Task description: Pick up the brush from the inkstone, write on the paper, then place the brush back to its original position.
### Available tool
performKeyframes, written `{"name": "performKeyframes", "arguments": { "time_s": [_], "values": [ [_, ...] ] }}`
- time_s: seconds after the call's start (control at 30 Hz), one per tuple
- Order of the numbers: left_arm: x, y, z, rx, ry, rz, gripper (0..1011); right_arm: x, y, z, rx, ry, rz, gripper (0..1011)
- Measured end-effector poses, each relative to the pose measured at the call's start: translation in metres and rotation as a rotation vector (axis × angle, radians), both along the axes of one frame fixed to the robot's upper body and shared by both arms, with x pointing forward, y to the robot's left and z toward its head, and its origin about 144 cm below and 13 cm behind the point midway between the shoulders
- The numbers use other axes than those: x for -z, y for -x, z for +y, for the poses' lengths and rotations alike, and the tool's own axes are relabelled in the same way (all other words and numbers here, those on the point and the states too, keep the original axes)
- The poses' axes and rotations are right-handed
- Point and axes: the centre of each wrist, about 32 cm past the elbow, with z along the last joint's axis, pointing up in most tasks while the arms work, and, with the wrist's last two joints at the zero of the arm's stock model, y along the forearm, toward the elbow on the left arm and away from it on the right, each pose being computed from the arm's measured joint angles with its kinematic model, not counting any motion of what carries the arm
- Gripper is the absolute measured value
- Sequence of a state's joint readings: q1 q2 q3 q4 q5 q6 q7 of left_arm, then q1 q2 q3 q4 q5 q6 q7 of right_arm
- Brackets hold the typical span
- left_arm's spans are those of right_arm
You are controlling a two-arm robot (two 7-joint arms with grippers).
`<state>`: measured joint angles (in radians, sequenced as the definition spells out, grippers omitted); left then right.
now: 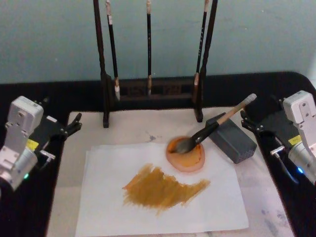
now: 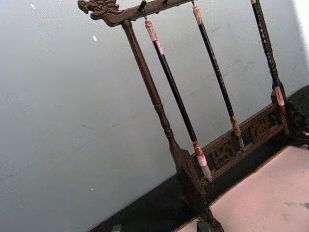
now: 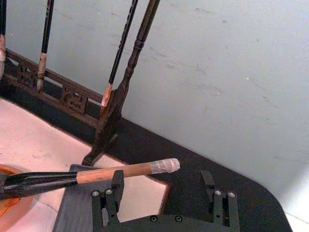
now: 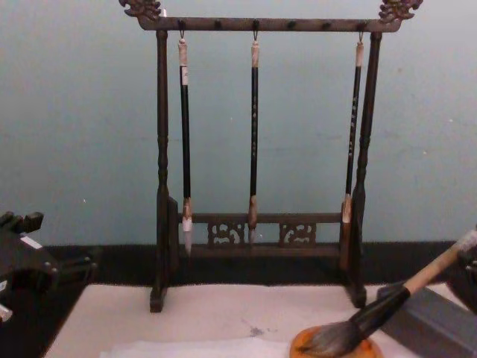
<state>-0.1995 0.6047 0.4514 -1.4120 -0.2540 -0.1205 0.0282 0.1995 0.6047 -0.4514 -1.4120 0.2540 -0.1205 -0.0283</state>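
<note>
The brush (image 1: 217, 123) lies tilted, its bushy dark bristles in the round orange-brown inkstone (image 1: 190, 162) and its pale handle leaning across a grey block. The white paper (image 1: 108, 197) lies in front of the inkstone and carries a broad orange-brown smear. My right gripper (image 1: 245, 122) hangs open just right of the handle's whitish end, holding nothing. In the right wrist view the brush (image 3: 111, 172) passes close in front of the right gripper (image 3: 164, 193), near one finger. My left gripper (image 1: 74, 124) stays open at the mat's far left corner, away from the brush.
The grey rectangular block (image 1: 232, 138) sits right of the inkstone. A dark wooden rack (image 1: 148, 89) with three thin hanging brushes stands at the back of the beige mat (image 1: 133, 128). A black table surrounds the mat.
</note>
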Motion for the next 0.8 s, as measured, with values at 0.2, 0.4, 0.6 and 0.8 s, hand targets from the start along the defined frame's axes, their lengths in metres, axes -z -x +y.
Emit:
{"name": "performKeyframes", "arguments": {
  "time_s": [0.2, 0.4, 0.6, 0.8],
  "values": [
    [0.0, 0.0, 0.0, 0.0, 0.0, 0.0, 1010, 0.0, 0.0, 0.0, 0.0, 0.0, 0.0, 1000],
    [0.0, 0.0, 0.0, 0.0, 0.0, 0.0, 1010, 0.0, 0.0, 0.0, 0.0, 0.0, 0.0, 1000],
    [0.0, 0.0, 0.0, 0.0, 0.0, 0.0, 1010, 0.0, 0.0, 0.0, 0.0, 0.0, 0.0, 1000],
    [0.0, 0.0, 0.0, 0.0, 0.0, 0.0, 1010, 0.0, 0.0, 0.0, 0.0, 0.0, 0.0, 1000]
  ]
}}
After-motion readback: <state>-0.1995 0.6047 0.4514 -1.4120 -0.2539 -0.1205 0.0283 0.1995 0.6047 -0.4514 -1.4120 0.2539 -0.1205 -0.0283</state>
